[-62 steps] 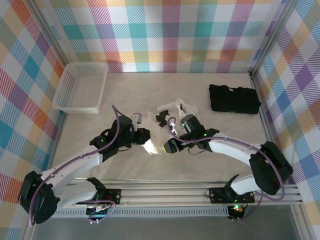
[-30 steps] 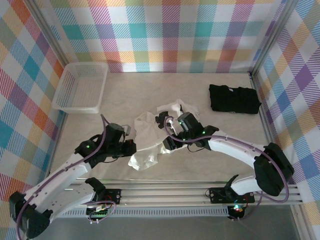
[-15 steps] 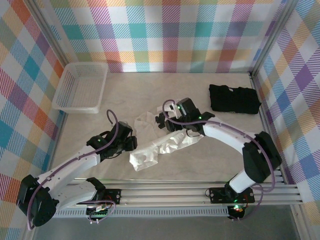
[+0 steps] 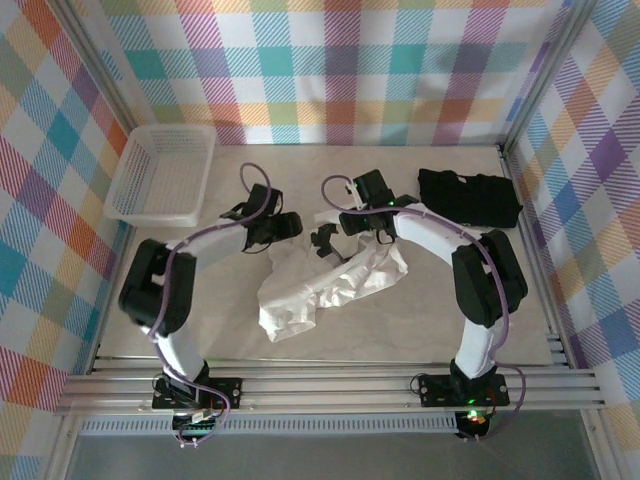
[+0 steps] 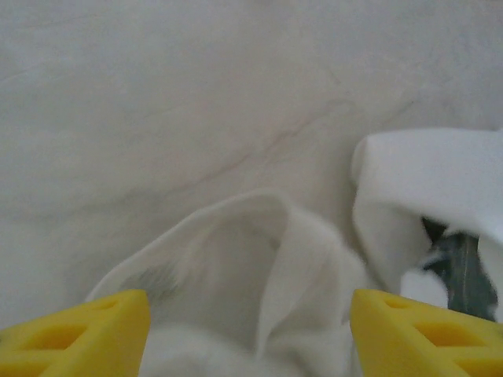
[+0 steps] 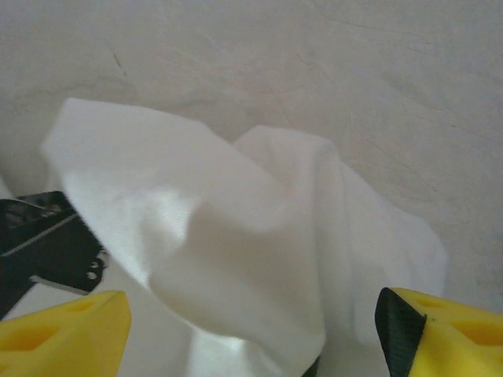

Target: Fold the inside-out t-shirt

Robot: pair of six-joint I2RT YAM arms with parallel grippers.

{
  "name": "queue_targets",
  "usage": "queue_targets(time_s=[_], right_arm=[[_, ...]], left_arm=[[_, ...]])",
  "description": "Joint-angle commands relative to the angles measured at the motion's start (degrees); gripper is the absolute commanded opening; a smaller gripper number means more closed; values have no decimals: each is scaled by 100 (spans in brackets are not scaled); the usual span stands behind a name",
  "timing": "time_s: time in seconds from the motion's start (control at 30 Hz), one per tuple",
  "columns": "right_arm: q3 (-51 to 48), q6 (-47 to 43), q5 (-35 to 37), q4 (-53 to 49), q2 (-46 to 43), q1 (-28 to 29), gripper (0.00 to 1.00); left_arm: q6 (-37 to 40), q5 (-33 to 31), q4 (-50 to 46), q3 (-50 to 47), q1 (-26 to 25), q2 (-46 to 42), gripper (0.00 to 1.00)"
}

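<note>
Both arms have swung up toward the middle of the table (image 4: 240, 340), and the inside-out t-shirt (image 4: 320, 290) lies in a crumpled heap at the centre of the top view. The left gripper (image 4: 288, 226) and right gripper (image 4: 322, 238) hang close together over the heap's upper edge, jaws spread wide, gripping nothing. Each wrist view shows yellow fingers (image 5: 75, 334) far apart above loose white cloth. A white basket (image 4: 160, 175) sits at upper left and a black folded garment (image 4: 468, 197) at upper right.

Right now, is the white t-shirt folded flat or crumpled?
Crumpled, not folded: the t-shirt lies bunched in an uneven, wrinkled heap on the table.
</note>
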Motion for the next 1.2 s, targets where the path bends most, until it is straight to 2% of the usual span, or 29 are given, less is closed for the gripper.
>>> queue_targets(time_s=[0.0, 0.07, 0.13, 0.33, 0.37, 0.5, 0.63, 0.7, 0.8, 0.9, 1.03, 1.17], right_arm=[[260, -167, -121, -307, 385, -17, 81], [373, -144, -289, -332, 565, -41, 76], [484, -139, -356, -328, 664, -74, 63], [716, -383, -509, 134, 281, -194, 18], [757, -450, -519, 218, 159, -202, 13], [708, -946, -479, 721, -746, -263, 1], [34, -1220, -662, 1342, -2010, -263, 0], [-484, -1156, -756, 1493, -2705, -255, 0], [-1513, -646, -767, 1537, -3619, -247, 10], [-2683, 329, -848, 1392, -4250, -233, 24], [-3877, 941, -1077, 1238, -4579, -144, 46], [-4156, 880, -1539, 1578, -4491, 149, 55]], left_arm=[[267, 230, -124, 673, 26, 658, 66], [298, 207, -279, 980, 35, 1014, 61], [304, 244, -293, 1157, 35, 1250, 50], [392, 409, -244, 1702, 202, 1309, 4], [429, 472, -244, 1824, 252, 1187, 0], [476, 780, -75, 2023, 419, 183, 0], [375, 1187, 501, 1556, 422, -1350, 0], [201, 1436, 1024, 856, 409, -2248, 0], [114, 1566, 1387, -256, 352, -3407, 0], [177, 1630, 1341, -1403, 258, -4208, 0], [268, 1799, 1168, -2652, 220, -4606, 0], [163, 1863, 1114, -3311, 194, -4606, 0]])
